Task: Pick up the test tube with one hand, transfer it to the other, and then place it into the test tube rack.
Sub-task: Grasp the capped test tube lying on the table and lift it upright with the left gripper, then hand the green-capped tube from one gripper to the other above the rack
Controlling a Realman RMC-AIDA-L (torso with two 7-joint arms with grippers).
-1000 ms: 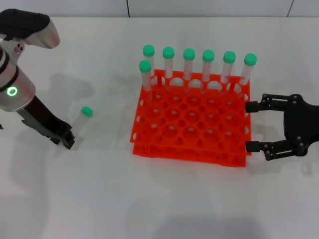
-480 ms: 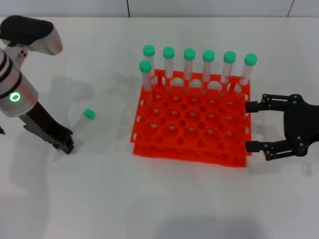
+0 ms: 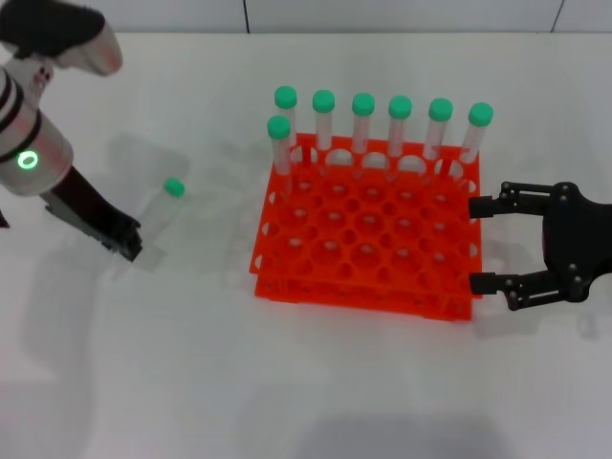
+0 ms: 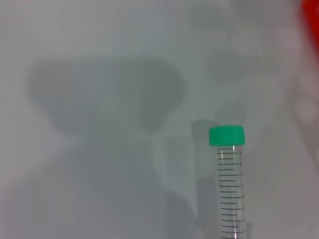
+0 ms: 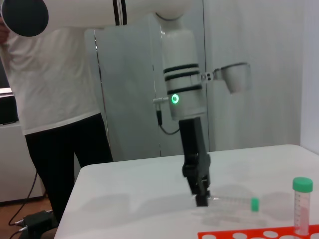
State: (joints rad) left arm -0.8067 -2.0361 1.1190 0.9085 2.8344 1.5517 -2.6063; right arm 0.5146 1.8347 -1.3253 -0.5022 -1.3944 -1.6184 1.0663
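The test tube [image 3: 173, 187] is clear with a green cap. My left gripper [image 3: 127, 247], on the green-ring arm, is shut on its bottom end at the left of the table. The tube sticks out level toward the rack, just above the table. The left wrist view shows its cap and graduated body [image 4: 228, 164]. The right wrist view shows that gripper [image 5: 201, 199] holding the tube [image 5: 234, 201]. The orange-red rack [image 3: 363, 290] stands at the centre. My right gripper [image 3: 481, 244] is open, well above the table beside the rack's right side.
Several green-capped tubes [image 3: 362, 105] stand in the rack's far row, and one [image 3: 278, 127] stands a row nearer at the left. The right wrist view shows the rack's edge [image 5: 249, 233], one standing tube [image 5: 301, 204], and a person [image 5: 55, 99] beyond the table's left end.
My left gripper has moved away from me and risen a little, carrying the tube with it. The cap now sits farther back. The right arm has not moved.
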